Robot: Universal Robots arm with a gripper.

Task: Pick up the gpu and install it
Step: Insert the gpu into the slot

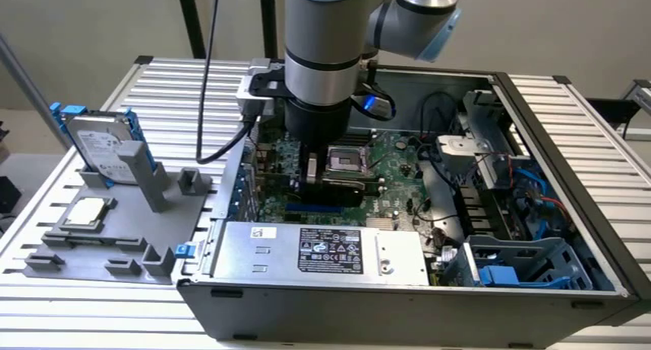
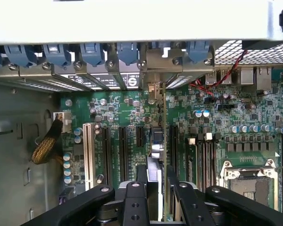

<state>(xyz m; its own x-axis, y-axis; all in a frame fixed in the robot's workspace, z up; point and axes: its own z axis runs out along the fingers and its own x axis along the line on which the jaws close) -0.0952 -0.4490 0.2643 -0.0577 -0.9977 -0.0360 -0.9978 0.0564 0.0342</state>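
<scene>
Pinching the thin flat card across its faces, the black two-fingered pincer [image 2: 155, 188] holds the gpu [image 2: 155, 155], a black circuit board with a silver metal bracket, upright between its fingers [image 2: 133, 197] directly over the green motherboard [image 2: 118, 113] inside the open grey computer case [image 1: 407, 297]. In the wrist view the card's edge runs between the long black expansion slots [image 2: 124, 155], its bracket end toward the rear wall with the row of blue slot clips [image 2: 92, 52]. The card looks light and stiff but fragile: it is best taken across its two faces, as now, over the cooler and away from contacts, and I judge it would twist or slip if pinched off-centre. Nearer the exterior camera lies the silver power supply box [image 1: 315, 251]. Farther off to the exterior view's left, on the slatted tabletop [image 1: 102, 319], a grey fixture tray [image 1: 152, 236] carries a small square silver chip [image 1: 84, 211] and a silver hard drive with blue rails [image 1: 100, 140].
</scene>
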